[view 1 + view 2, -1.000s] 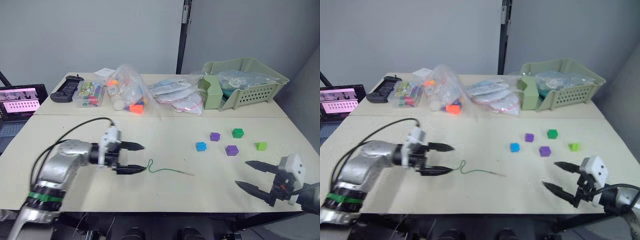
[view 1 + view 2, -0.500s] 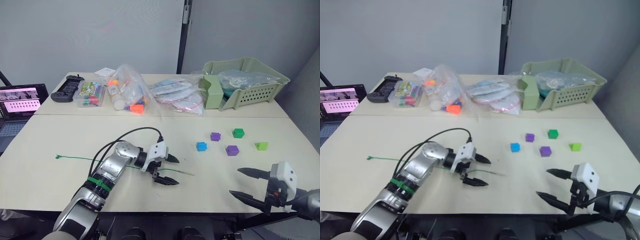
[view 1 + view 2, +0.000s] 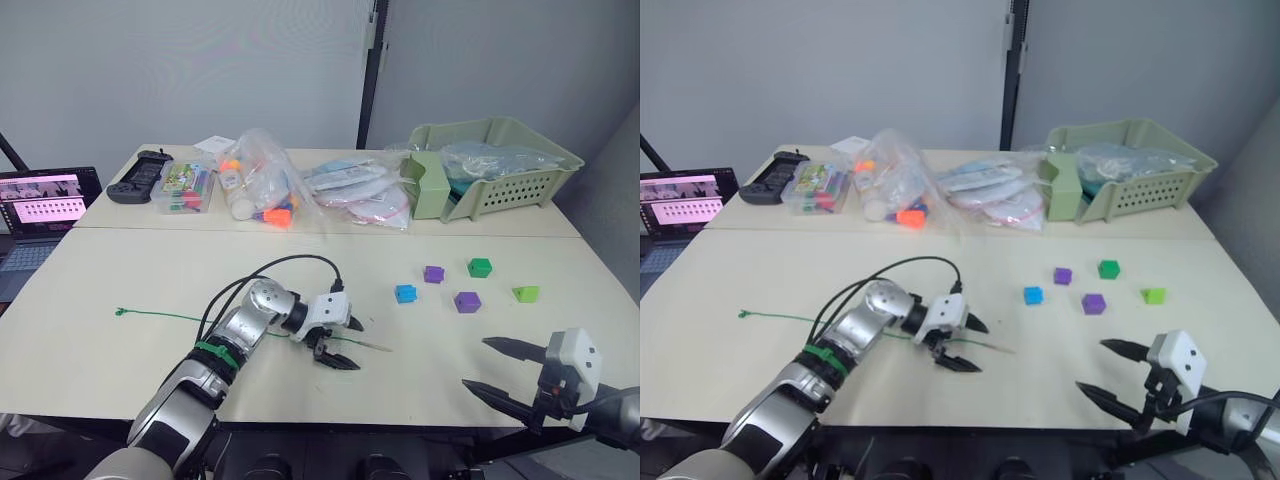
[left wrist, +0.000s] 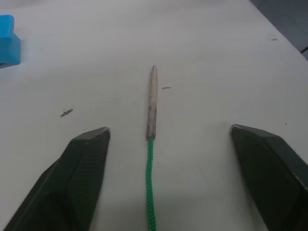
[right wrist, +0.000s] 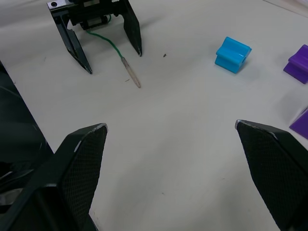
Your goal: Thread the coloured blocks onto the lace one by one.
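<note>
Left gripper [image 3: 344,344] low over the cream table [image 3: 130,270], fingers spread wide and straddling the green lace [image 3: 200,320] — nothing clamped. Pale stiff tip [image 4: 152,102] lying flat between the two black fingers [image 4: 79,178], touching neither, pointing away toward 3 o'clock on the table. Cord running back under the gripper toward 9 o'clock, ending in a small green tab [image 3: 118,312] well apart from the arm.

Blue cube [image 3: 404,293] near the tip, at about 2 o'clock from the left gripper. Further right, two purple cubes [image 3: 433,273] [image 3: 465,301], a dark green cube [image 3: 479,267] and a lime green wedge [image 3: 525,293] — all loose, none on the lace.

Right gripper [image 3: 498,367] at the near right table edge, fingers wide apart, empty, at 5 o'clock from the cubes and well apart from them.
</note>
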Controlling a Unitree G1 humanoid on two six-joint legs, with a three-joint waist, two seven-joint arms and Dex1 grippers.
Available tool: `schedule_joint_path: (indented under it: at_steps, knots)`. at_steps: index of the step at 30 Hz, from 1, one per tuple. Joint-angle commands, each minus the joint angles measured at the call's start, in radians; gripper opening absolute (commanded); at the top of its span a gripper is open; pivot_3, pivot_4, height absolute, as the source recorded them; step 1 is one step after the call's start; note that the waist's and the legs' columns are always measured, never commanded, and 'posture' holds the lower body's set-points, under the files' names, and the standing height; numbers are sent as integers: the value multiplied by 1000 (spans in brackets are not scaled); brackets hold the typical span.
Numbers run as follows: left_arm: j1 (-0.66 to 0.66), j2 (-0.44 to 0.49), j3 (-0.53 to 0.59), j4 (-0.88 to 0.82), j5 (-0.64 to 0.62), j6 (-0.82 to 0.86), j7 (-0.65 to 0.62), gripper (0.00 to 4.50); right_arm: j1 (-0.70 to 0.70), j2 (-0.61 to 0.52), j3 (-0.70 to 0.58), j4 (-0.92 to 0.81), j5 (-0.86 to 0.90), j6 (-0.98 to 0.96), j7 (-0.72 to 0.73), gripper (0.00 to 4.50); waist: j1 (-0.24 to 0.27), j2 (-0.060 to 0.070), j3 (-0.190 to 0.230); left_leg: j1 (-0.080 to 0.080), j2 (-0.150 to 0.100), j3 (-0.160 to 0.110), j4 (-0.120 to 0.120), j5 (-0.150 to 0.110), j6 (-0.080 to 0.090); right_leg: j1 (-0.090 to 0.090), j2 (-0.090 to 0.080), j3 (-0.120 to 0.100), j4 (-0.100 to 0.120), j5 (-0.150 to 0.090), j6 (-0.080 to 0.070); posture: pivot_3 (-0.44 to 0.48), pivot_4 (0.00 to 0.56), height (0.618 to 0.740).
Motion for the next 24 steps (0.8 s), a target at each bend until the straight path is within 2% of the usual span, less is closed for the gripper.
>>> schedule_joint_path:
  at_steps: [1, 9, 18, 24]
  knots:
    - [2, -4, -31, 38, 52, 5, 6, 2743, 2, 5, -22, -35, 1, -21, -9, 4500, 0, 0, 0, 0, 0, 0, 0, 0, 0, 0, 0, 0, 0, 0, 0, 0, 150, 740]
    - [-10, -54, -34, 110, 84, -10, 52, 56, 9, 16, -22, -41, 3, -24, -22, 4500, 4, 0, 0, 6, -2, -4, 0, 0, 0, 10, 0, -1, -2, -3, 5, 0, 150, 740]
    - [-8, -54, -20, 117, 88, -30, 60, 22, 19, 29, -18, -38, -7, -35, -28, 4500, 13, 0, 0, 8, -3, -4, 0, 0, 0, 12, -1, -1, -3, -3, 5, 0, 150, 740]
    - [10, 49, 34, -42, 30, 26, -10, 22, 31, 84, -24, -46, -4, -23, -98, 4500, 0, 0, 0, 7, -2, -5, 0, 0, 0, 11, -1, -1, -2, -3, 5, 0, 150, 740]
